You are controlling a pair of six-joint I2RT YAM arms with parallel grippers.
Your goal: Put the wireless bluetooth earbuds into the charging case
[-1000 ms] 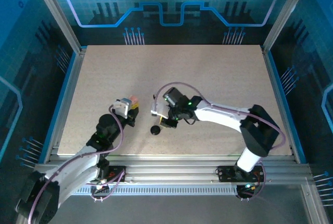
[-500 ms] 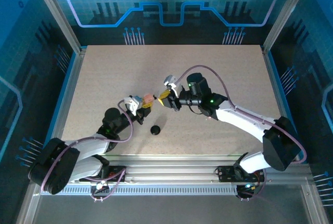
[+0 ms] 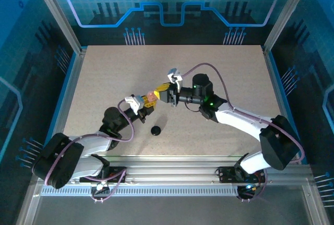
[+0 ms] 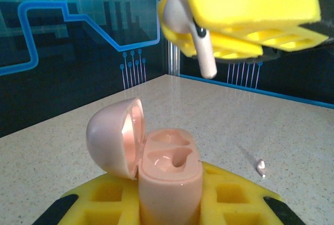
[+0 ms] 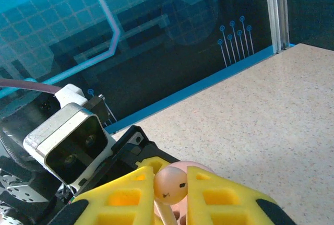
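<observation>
Arms have converged: right gripper [image 3: 165, 93], clamped on a whitish earbud [image 4: 204, 52], now hangs it stem-down at 1 o'clock above the open charging case [image 4: 169, 175] pinched in left gripper [image 3: 147, 105]; insertion looks next.

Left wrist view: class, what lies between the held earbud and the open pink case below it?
Nothing: the gap between the earbud and the case is bare air, seen in the left wrist view.

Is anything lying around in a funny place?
Yes. One tiny whitish earbud lies loose on the table, off to the side of the open pink case where it belongs. A small black round thing also sits alone near the table's front edge.
</observation>
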